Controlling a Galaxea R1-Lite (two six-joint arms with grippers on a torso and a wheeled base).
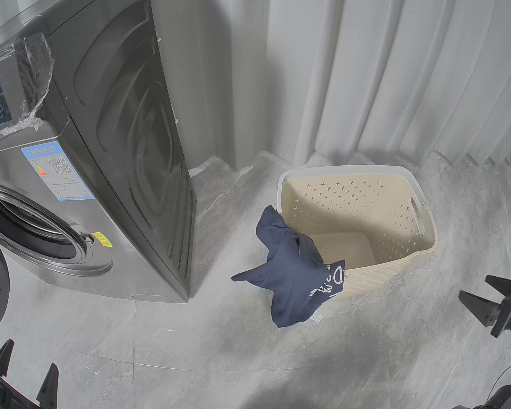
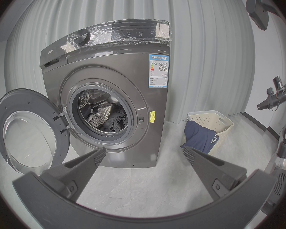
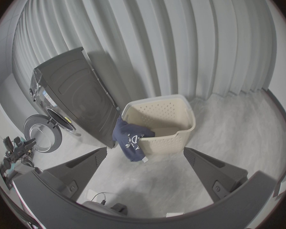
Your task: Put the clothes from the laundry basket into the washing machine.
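A grey washing machine (image 1: 113,143) stands on the left with its round door (image 2: 28,131) swung open. Dark clothes (image 2: 117,123) lie inside the drum. To its right a cream laundry basket (image 1: 420,211) sits on the floor, and a navy garment (image 1: 292,274) with white print hangs over its near left rim, down to the floor. My left gripper (image 1: 29,359) is open and holds nothing; it sits low in front of the machine's door. My right gripper (image 1: 476,288) is also open and holds nothing, to the right of the basket and apart from it.
White curtains (image 1: 352,58) hang behind the machine and the basket. The grey marble floor (image 1: 221,336) lies open between the machine, the basket and my grippers. The open door juts out to the left of the drum opening.
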